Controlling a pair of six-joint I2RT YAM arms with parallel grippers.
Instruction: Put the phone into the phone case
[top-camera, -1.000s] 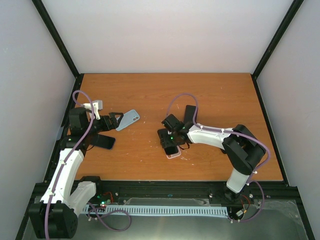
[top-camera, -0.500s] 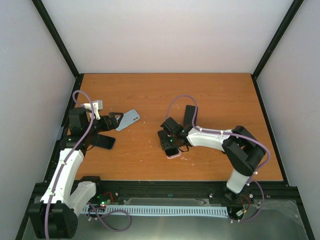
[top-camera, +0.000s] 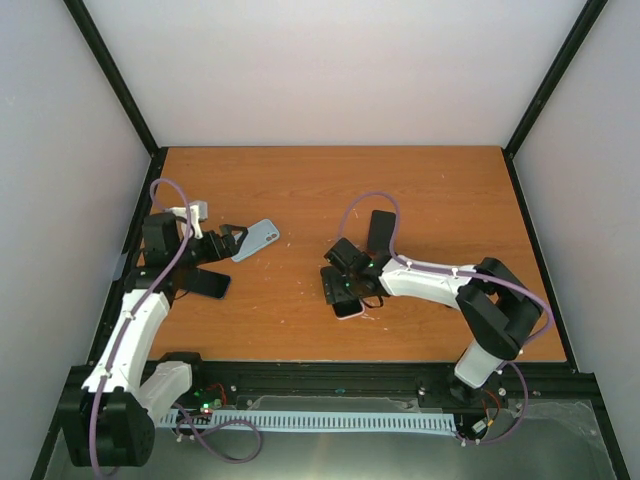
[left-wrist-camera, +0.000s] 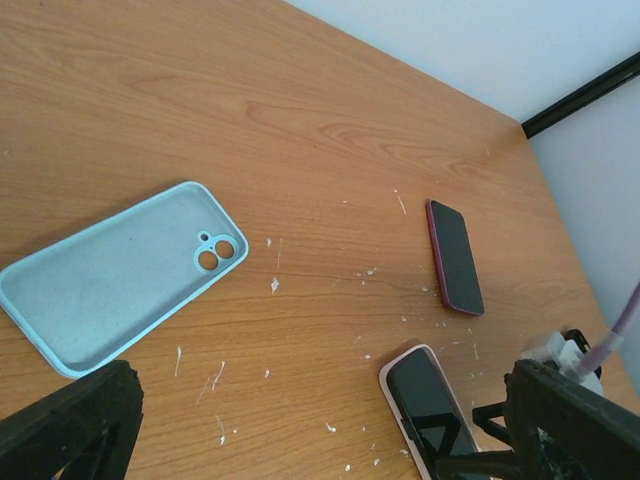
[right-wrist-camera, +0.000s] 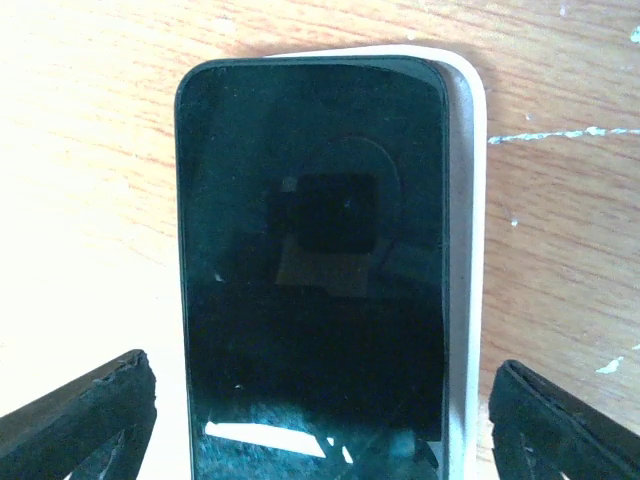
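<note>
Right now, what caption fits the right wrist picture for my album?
Open right gripper straddles the phone, resting off-centre on a pale case on the table.

table (top-camera: 300, 180): orange-brown wood-grain top, filling the centre of the top view. white specks (left-wrist-camera: 272, 285) and fine scratches lie scattered over it, plainest in the left wrist view.
back wall (top-camera: 330, 70): flat white panel, upper frame.
left wall (top-camera: 50, 150), right wall (top-camera: 600, 200): pale grey panels at the frame's sides.
posts (top-camera: 110, 72): two black bars, upper left and upper right, running down to the table's far corners.
rail (top-camera: 330, 373): black, along the table's near edge.
strip (top-camera: 320, 421): white, ribbed, bottom centre.
light: soft and even; strong glare on the wood at the left of the right wrist view.
</note>
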